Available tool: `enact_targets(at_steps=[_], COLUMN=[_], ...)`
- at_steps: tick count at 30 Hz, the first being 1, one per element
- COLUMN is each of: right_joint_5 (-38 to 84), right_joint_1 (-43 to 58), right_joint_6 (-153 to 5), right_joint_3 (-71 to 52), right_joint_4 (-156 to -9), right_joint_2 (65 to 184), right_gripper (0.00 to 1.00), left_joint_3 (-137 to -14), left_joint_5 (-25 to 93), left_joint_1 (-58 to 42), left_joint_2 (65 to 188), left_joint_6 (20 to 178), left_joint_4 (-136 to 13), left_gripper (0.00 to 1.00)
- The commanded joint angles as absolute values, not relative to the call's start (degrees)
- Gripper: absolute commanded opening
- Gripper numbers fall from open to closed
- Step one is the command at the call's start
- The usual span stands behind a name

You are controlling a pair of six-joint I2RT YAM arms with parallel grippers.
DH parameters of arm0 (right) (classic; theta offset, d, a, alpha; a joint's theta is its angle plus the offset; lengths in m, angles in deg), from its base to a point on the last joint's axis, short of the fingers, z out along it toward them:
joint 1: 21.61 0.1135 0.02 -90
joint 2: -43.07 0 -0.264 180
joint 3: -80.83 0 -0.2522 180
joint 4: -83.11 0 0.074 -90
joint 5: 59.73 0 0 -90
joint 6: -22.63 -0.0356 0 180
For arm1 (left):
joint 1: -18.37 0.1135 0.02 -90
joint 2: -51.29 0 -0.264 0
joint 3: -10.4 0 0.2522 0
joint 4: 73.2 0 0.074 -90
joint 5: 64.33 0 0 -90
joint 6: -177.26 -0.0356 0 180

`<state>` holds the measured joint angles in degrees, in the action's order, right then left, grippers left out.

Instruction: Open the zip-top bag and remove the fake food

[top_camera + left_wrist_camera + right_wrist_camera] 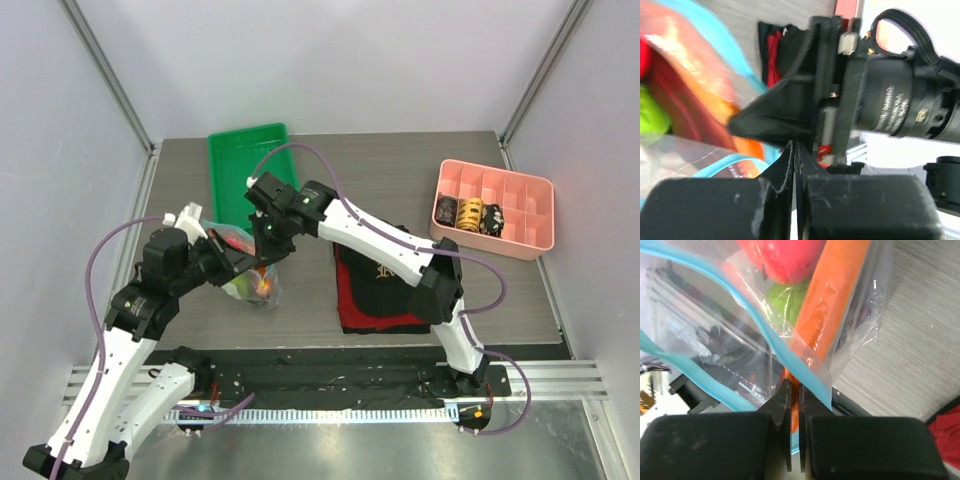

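Just in front of a green tray [232, 165], a clear bag [250, 268] of toy food [785, 257] is held over the counter [420, 165] between two robot arms. Right jaws are clamped on its blue zip edge; left jaws are pressed together on the opposite lip, leaving the mouth parted

The left arm [100, 385] and right arm [385, 245] have white shells, black joints and mauve cables [91, 268]; the left hand [794, 150] and right hand [794, 390] are black.
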<state>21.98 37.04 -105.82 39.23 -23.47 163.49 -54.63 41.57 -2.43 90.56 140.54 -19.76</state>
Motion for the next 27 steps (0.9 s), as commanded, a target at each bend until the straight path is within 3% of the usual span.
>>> enact_targets(at_steps=[1,11,16,18,19,20,24,25,27], right_joint_5=[17.5,2.5,5.9,8.6,8.7,9.1,13.1,14.1,15.5], right_joint_1=[31.8,28.5,29.7,30.7,30.9,31.3,32.9,32.8,32.9], right_joint_6=[-111.4,-113.7,-108.8,-108.7,-109.4,-109.6,-109.6,-109.6,-109.9], right_joint_3=[41.4,31.8,26.0,25.1,24.2,23.7,18.4,16.8,14.1], right_joint_4=[-27.4,-29.6,-31.0,-32.9,-35.6,-36.9,-42.6,-45.6,-47.3], right_joint_2=[159.1,147.9,145.2,145.5,146.2,146.7,147.3,147.0,146.9], right_gripper=[0.01,0.01,0.01,0.01,0.01,0.02,0.01,0.01,0.02], left_joint_3=[-51.3,-48.6,-52.0,-54.9,-55.9,-56.9,-62.3,-62.9,-64.2], left_joint_5=[43.3,38.8,45.1,47.4,47.6,46.5,42.8,43.2,43.3], left_joint_1=[-3.3,-3.3,-3.3,-3.3,-3.3,-3.3,-3.2,-3.3,-3.3], left_joint_2=[86.5,84.6,87.6,88.2,88.0,87.4,88.8,89.5,90.4], left_joint_6=[138.2,134.6,135.6,136.6,137.4,140.2,149.9,151.4,155.0], left_joint_4=[-13.7,-9.6,-13.9,-14.4,-14.4,-14.3,-7.8,-4.6,-1.7], left_gripper=[0.00,0.00,0.00,0.14,0.27,0.47,0.68,0.80,0.85])
